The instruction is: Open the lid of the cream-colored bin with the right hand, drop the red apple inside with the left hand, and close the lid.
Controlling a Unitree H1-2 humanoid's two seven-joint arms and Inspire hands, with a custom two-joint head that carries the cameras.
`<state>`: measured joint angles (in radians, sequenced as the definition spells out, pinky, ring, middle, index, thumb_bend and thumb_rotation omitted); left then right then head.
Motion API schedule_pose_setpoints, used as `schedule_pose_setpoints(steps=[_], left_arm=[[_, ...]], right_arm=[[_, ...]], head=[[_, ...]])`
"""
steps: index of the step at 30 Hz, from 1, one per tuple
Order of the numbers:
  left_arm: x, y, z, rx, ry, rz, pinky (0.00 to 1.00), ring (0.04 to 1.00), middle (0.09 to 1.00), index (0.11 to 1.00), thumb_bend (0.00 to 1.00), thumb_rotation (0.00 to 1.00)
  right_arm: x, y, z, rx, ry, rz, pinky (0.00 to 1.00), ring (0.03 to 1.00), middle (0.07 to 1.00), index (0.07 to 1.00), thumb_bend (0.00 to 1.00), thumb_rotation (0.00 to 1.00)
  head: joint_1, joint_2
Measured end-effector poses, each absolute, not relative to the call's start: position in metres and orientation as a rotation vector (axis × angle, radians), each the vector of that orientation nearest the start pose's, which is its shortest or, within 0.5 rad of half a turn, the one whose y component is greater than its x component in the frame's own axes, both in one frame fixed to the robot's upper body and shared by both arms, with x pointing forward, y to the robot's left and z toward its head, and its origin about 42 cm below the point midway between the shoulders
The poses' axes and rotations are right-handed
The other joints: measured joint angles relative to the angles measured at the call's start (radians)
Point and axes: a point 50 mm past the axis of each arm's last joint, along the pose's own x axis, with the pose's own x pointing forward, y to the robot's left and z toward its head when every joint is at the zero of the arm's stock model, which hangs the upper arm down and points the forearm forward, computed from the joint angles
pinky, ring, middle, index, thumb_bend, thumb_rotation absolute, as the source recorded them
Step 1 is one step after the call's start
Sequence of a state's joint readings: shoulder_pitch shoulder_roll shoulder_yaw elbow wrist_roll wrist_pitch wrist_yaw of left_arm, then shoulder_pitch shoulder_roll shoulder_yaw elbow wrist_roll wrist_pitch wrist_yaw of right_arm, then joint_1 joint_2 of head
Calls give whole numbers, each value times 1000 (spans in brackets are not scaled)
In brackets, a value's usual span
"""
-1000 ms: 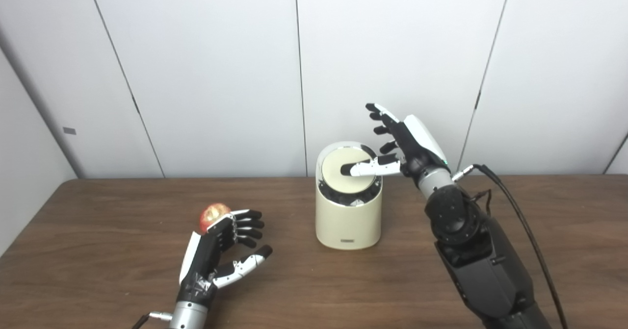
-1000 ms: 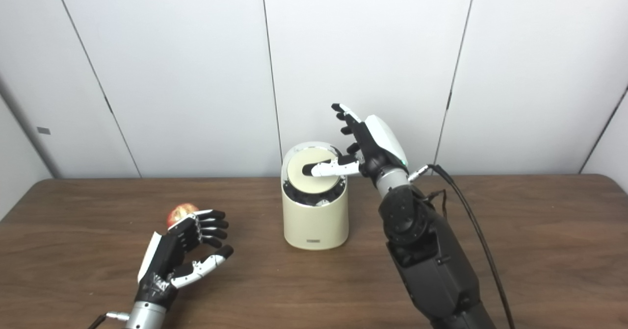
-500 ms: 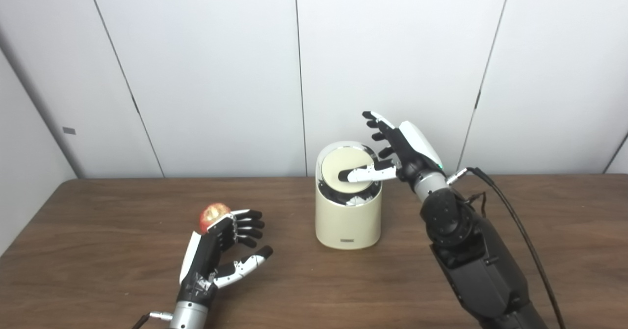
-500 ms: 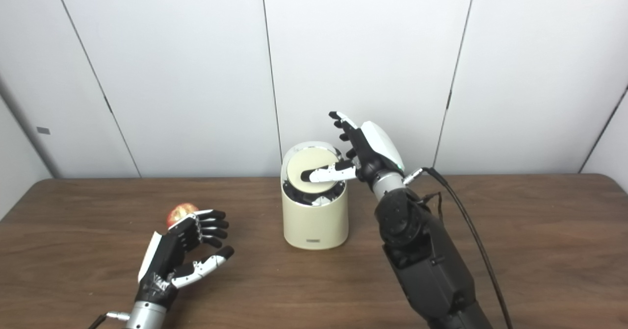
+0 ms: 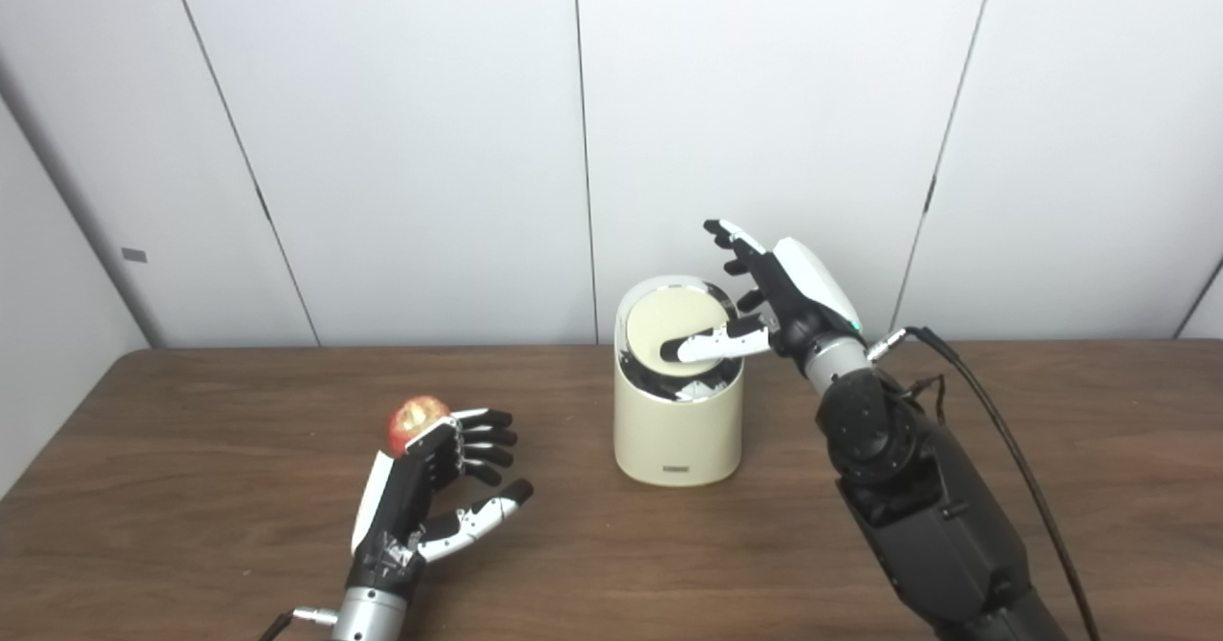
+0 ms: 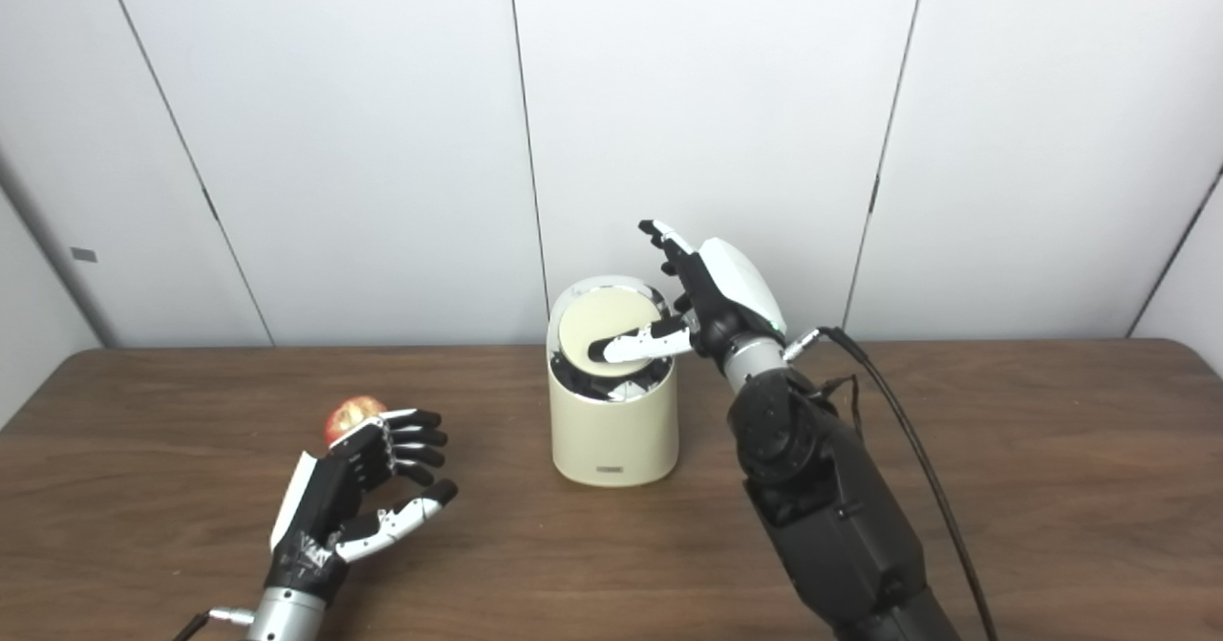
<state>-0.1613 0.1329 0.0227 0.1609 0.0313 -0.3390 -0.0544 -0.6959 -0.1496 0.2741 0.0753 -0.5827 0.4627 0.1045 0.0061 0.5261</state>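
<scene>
Left eye view: the right hand point(image 5: 779, 288), fingers spread and holding nothing, lays its thumb on the near part of the round cream lid point(image 5: 676, 328) of the cream-colored cylindrical bin point(image 5: 678, 431); the lid looks tipped, so pressing steadily down near that front edge, not sliding, should swing it open. Right eye view: the left hand point(image 6: 355, 493) hovers partly closed above the dark wooden table point(image 6: 1003, 488), the red apple point(image 6: 346, 416) lying just behind its fingers, ungrasped; best to keep it waiting until the opening is clear.

Bin point(image 5: 677, 431) mid-table point(image 5: 191, 526) — apple point(image 5: 411, 418) left of it, behind left hand point(image 5: 420, 498); right hand point(image 5: 779, 292) over lid point(image 5: 674, 331).
</scene>
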Motion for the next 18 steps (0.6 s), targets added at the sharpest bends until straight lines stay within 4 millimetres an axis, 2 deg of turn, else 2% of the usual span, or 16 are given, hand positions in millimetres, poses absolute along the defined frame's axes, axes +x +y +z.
schedule_pose_setpoints(steps=[6,11,18], left_arm=[[333,247,125,170,-333,-82,511,596,654,695,636,74],[330,245,126,168,-338,-85,510,598,654,697,633,84],[329,244,126,167,-335,-87,506,597,655,695,633,83]], right_arm=[[451,-140,290,-860,-211,104,657,843,905,923,874,265],[451,-141,291,-860,-210,102,627,819,906,922,852,207],[452,-140,290,-878,-211,97,613,806,900,911,853,181]], head=[[2,2],[3,9],[5,14]])
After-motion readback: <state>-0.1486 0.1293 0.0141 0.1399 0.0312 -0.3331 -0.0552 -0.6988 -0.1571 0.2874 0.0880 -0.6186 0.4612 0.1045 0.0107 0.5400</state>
